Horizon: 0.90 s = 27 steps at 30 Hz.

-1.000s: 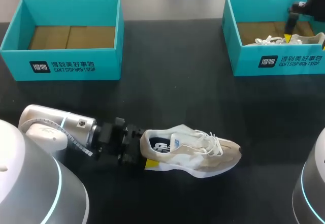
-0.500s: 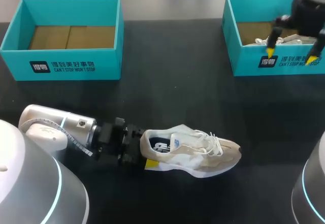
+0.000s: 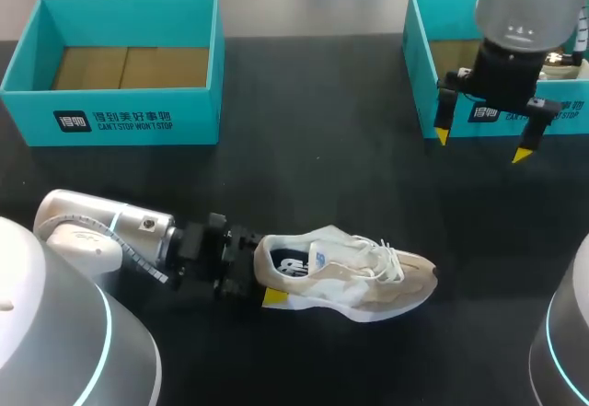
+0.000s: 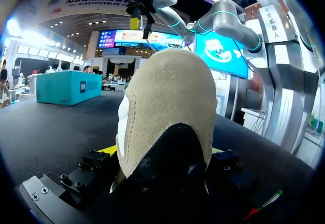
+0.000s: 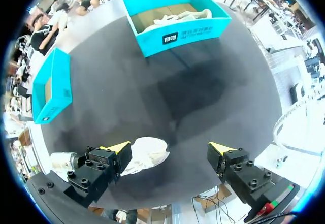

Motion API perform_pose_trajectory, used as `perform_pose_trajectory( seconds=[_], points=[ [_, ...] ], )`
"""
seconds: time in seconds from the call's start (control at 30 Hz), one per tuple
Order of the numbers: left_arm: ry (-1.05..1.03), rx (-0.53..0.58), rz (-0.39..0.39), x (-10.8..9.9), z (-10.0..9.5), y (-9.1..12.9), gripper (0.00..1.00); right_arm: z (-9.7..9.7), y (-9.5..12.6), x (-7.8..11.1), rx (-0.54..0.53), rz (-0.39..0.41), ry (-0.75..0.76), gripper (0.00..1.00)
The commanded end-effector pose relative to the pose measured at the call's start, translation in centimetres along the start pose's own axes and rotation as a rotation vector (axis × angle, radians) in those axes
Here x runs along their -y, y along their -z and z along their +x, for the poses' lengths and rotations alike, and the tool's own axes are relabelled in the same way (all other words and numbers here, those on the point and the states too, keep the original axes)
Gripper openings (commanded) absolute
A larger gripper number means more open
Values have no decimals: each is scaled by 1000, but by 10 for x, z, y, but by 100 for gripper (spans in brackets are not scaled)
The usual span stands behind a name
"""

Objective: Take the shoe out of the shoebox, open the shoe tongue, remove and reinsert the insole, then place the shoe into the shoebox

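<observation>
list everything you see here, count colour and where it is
left teal cardboard shoebox: 1, teal, far left of table, only its brown floor shows
right teal cardboard shoebox: 1, teal, far right of table
white laced shoe: 1, white, inside right shoebox
beige and white sneaker: 1, near middle of table
black table: 1, black, under everything
left gripper: 1, black with yellow tips, shut on sneaker's heel
right gripper: 1, same colours, open, before right shoebox

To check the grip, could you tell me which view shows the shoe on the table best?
The head view: the whole shoe shows, heel at the left gripper. The left wrist view shows only its heel; the right wrist view, a small part.
</observation>
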State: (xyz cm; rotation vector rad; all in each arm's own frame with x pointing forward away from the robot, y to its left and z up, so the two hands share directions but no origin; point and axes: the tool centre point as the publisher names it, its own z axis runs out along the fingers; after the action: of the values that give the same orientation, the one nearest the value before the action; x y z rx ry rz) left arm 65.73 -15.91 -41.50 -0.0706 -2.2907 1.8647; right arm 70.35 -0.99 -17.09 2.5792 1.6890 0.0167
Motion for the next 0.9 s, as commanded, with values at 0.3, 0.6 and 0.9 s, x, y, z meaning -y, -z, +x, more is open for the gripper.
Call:
perform_pose_trajectory(
  seconds=[0.3, 0.6, 0.9],
  points=[
    [-1, -1, -1, 0, -1, 0, 0, 31, -4, 27, 9, -14, 33, 100],
    [-1, -1, -1, 0, -1, 0, 0, 94, -6, 91, 79, -61, 76, 100],
    [-1, -1, -1, 0, -1, 0, 0, 119, -12, 109, 102, -30, 41, 100]
  ],
)
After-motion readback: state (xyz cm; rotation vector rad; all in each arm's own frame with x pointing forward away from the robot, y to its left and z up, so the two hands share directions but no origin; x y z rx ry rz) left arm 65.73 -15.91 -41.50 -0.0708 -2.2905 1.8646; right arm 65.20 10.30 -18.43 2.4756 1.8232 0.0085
